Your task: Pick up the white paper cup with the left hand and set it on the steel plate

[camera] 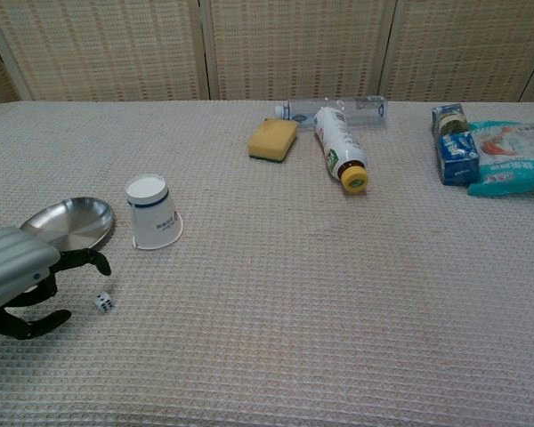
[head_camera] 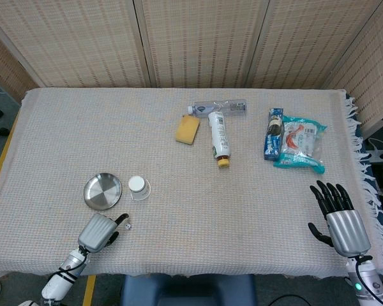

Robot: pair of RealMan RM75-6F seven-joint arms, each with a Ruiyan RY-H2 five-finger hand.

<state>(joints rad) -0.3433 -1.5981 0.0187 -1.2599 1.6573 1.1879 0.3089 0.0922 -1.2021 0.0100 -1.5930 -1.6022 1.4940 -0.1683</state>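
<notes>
The white paper cup (head_camera: 138,187) (camera: 153,212) stands upside down on the cloth, just right of the round steel plate (head_camera: 103,191) (camera: 76,220). My left hand (head_camera: 100,230) (camera: 22,277) hovers low near the front edge, below the plate and left of the cup, fingers apart and curved, holding nothing. Its silver back hides the plate's near-left rim in the chest view. My right hand (head_camera: 339,218) rests open at the front right, far from the cup, and shows only in the head view.
A small white die (head_camera: 127,225) (camera: 103,302) lies right beside the left hand's fingertips. Further back lie a yellow sponge (head_camera: 187,129), a clear bottle (head_camera: 220,107), a yellow-capped white bottle (head_camera: 219,138), a blue box (head_camera: 274,134) and a teal snack bag (head_camera: 299,143).
</notes>
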